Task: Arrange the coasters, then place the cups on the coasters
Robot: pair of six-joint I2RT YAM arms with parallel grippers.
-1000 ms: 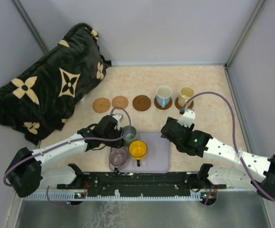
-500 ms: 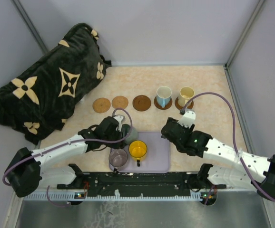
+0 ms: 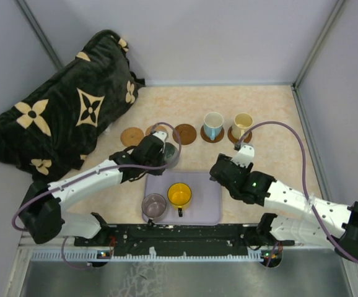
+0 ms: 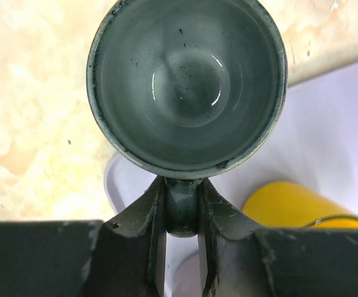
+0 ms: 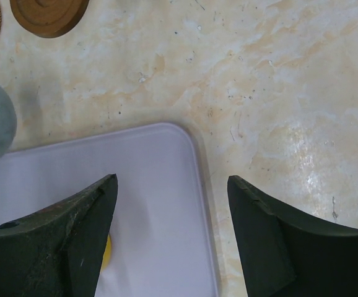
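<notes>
Left fingers are pinched tight on just the handle of the grey-green cup. The cup hangs upright, lifted off the table by the look of it, over the far left corner of the lavender tray and just short of the coaster row. The right fingers are spread wide with nothing in them, over the tray's far right corner. My guess is the dark brown coaster beside the pale blue cup is the target, so with a handle-only grip I'd carry it slow and level, centre the base over the disc, and only let go once it sits flat.
</notes>
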